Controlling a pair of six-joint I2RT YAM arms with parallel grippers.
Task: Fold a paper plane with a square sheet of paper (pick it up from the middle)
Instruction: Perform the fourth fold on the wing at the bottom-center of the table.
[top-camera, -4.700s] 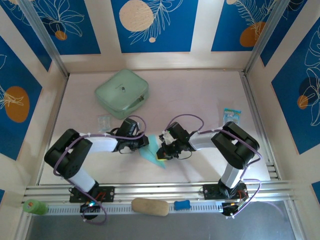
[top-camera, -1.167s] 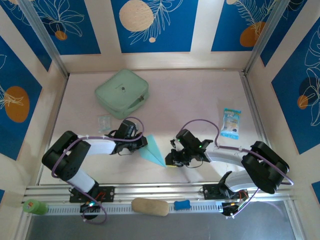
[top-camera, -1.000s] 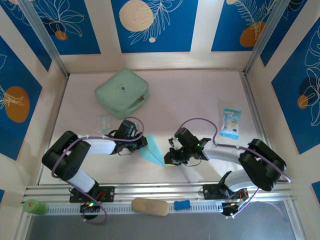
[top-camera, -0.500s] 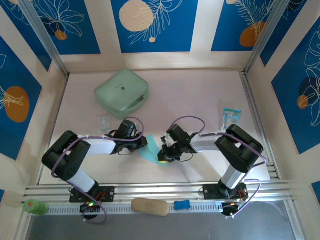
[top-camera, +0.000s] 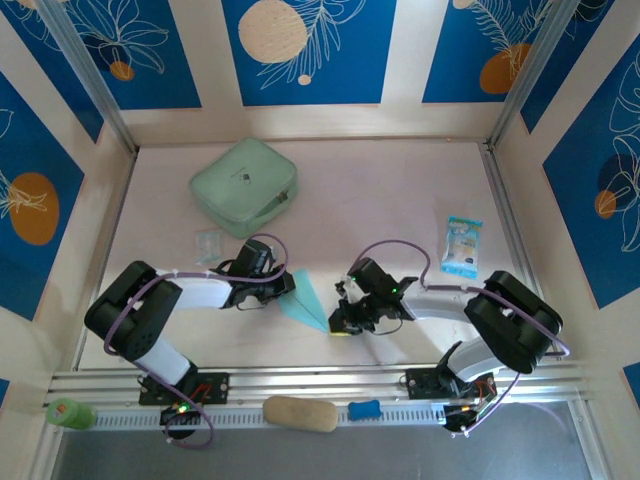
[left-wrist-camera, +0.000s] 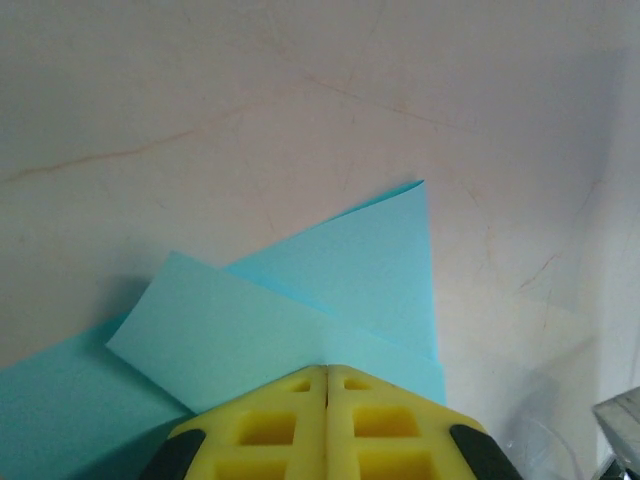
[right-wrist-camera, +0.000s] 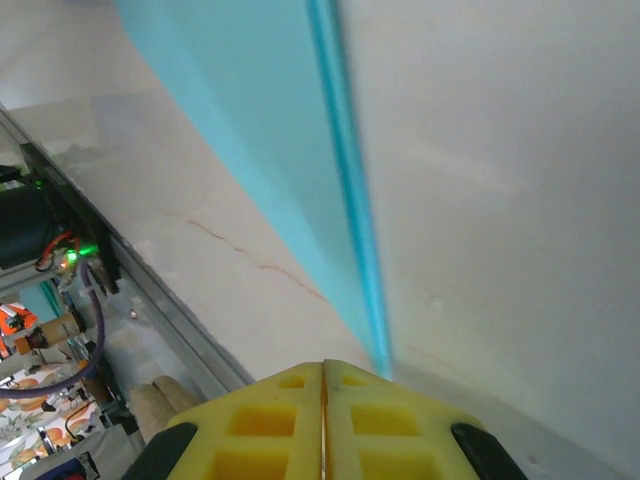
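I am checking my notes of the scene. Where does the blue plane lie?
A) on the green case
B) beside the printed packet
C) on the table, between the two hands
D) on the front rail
C: the plane lies flat on the table, with the left hand at its wide end and the right hand at its tip.

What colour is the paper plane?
Light cyan-blue; the paper plane shows best in the left wrist view.

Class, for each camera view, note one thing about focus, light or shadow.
Top external: evenly lit, sharp throughout. Left wrist: paper plane crisp, casting a shadow at its left corner; fingers slightly soft. Right wrist: the plane's fold edge looks blurred.
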